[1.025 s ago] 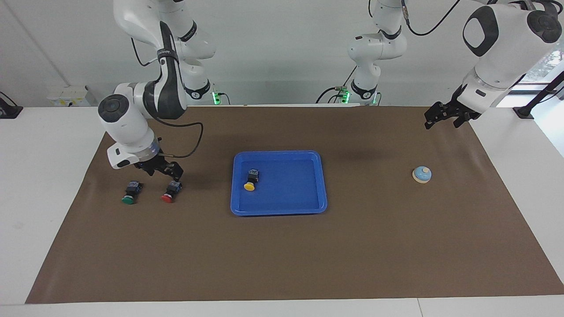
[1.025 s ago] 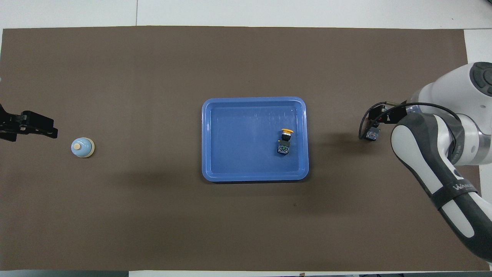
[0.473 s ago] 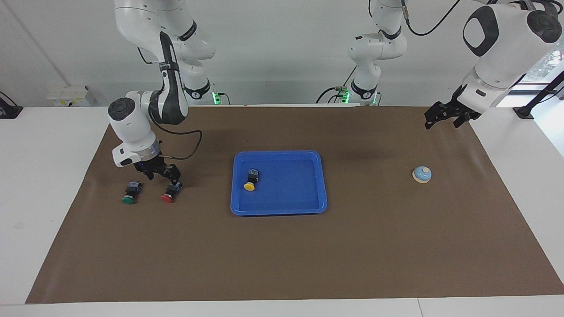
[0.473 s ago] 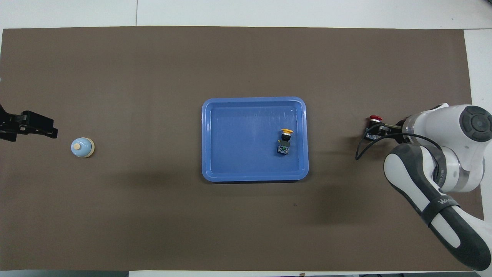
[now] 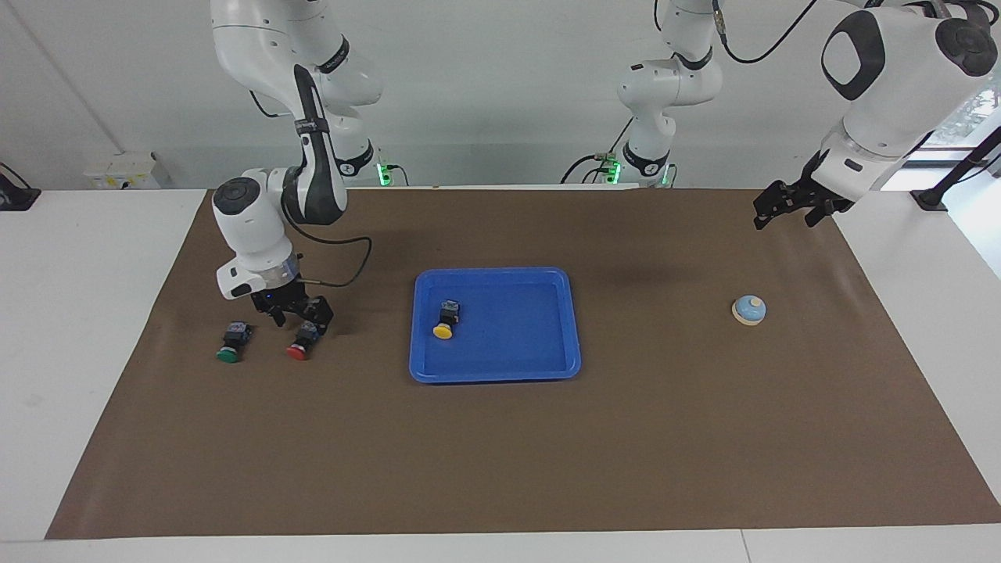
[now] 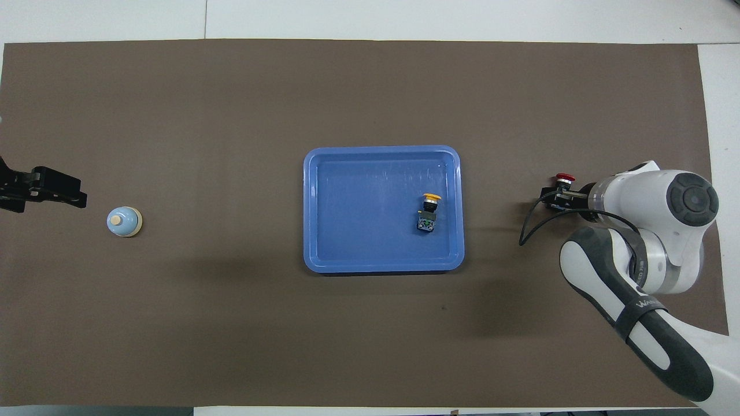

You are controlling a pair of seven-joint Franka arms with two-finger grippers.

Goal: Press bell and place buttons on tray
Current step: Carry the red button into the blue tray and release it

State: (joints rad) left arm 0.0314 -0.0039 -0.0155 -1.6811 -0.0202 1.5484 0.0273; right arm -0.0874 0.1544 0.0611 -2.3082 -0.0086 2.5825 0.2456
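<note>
Yellow button (image 5: 443,322): in blue tray (image 5: 563,360), frame centre; done. Red button (image 5: 301,342), green button (image 5: 231,344): lower left, on surface; pending. Bell (image 5: 749,310): right. Right gripper (image 5: 301,322): at red button, jaws' state unclear. Left gripper (image 5: 786,206): released, waiting

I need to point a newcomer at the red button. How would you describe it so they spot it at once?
Start at the blue tray mid-table and look toward the right arm's end. Two buttons lie side by side on the brown mat, apart from each other. The red button is the one closer to the tray, with the right pincer low over its black body; its neighbour, the green button, has a green cap.
</note>
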